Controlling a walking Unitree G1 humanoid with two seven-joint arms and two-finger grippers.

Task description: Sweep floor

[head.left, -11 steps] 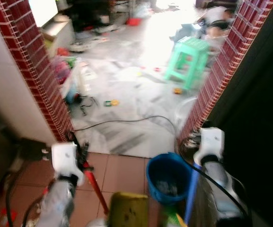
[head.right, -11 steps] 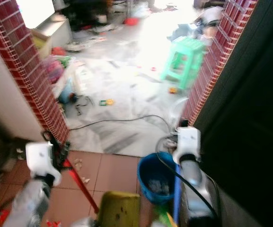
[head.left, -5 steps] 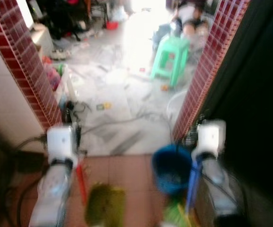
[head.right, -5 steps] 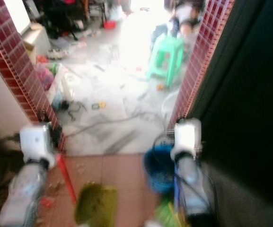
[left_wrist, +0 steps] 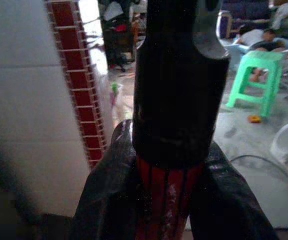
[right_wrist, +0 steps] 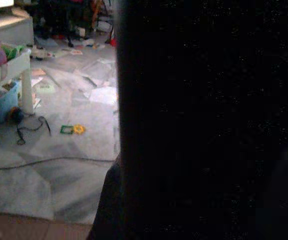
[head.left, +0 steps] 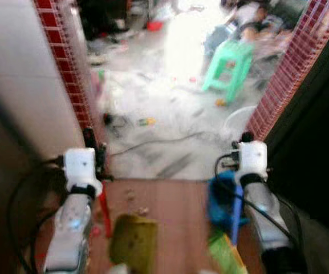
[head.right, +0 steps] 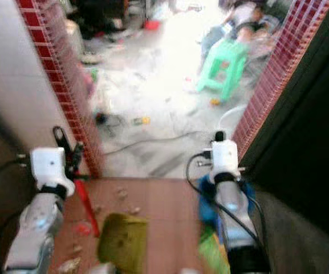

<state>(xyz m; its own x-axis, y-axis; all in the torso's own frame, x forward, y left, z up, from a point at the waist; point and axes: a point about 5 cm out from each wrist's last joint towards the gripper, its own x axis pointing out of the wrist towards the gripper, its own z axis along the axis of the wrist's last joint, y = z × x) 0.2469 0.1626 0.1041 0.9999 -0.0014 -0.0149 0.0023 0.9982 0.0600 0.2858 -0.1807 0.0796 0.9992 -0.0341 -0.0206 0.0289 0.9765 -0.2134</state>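
Note:
My left gripper (head.left: 97, 162) is shut on the red handle (head.left: 103, 208) of a dustpan. In the left wrist view its fingers (left_wrist: 111, 185) clamp the red shaft just below a black cap. The olive-yellow dustpan rests on the terracotta tiles between my arms. My right gripper (head.left: 245, 140) is shut on the blue handle (head.left: 235, 220) of a broom with a green-yellow head. That handle looks like a dark bar (right_wrist: 183, 100) in the right wrist view. Small crumbs of debris (head.left: 133, 197) lie on the tiles ahead of the dustpan.
Red brick-tiled pillars stand left (head.left: 67, 63) and right (head.left: 289, 68) of a doorway. Beyond it, the grey marble floor holds a black cable (head.left: 170, 140), a green stool (head.left: 232, 60), a white basin (head.left: 235, 120), scattered toys and litter. A person (left_wrist: 256, 37) lies at the back.
The whole picture has swung, so the camera moved: the left wall now takes up more of the view. Both grippers keep their hold on the broom and dustpan.

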